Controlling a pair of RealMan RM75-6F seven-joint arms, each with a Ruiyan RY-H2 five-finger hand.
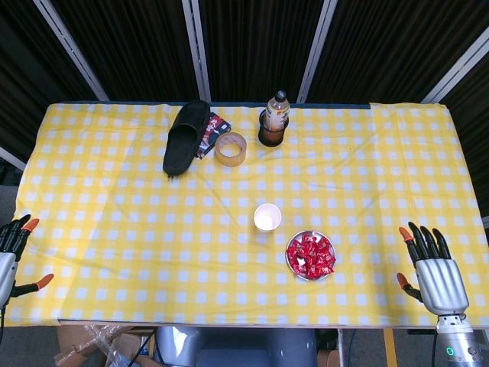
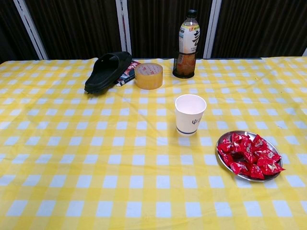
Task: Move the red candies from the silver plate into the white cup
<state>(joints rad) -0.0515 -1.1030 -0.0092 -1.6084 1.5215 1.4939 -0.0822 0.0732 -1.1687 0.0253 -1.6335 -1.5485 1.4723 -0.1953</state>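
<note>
Both robot hands are waiting open at the counter's near edge, and the candies are all sitting on the plate.

You are keeping the right robot hand low at the right edge with its fingers spread and nothing in them, which is leaving it the shorter reach to the plate; the left robot hand is hovering at the left edge, equally empty and well apart from everything. The candies are lying heaped on the plate, just right of and nearer than the cup, which is standing upright with its mouth clear, so each transfer should be short. The slipper, tape roll and bottle are sitting along the far side, out of your working path.
</note>
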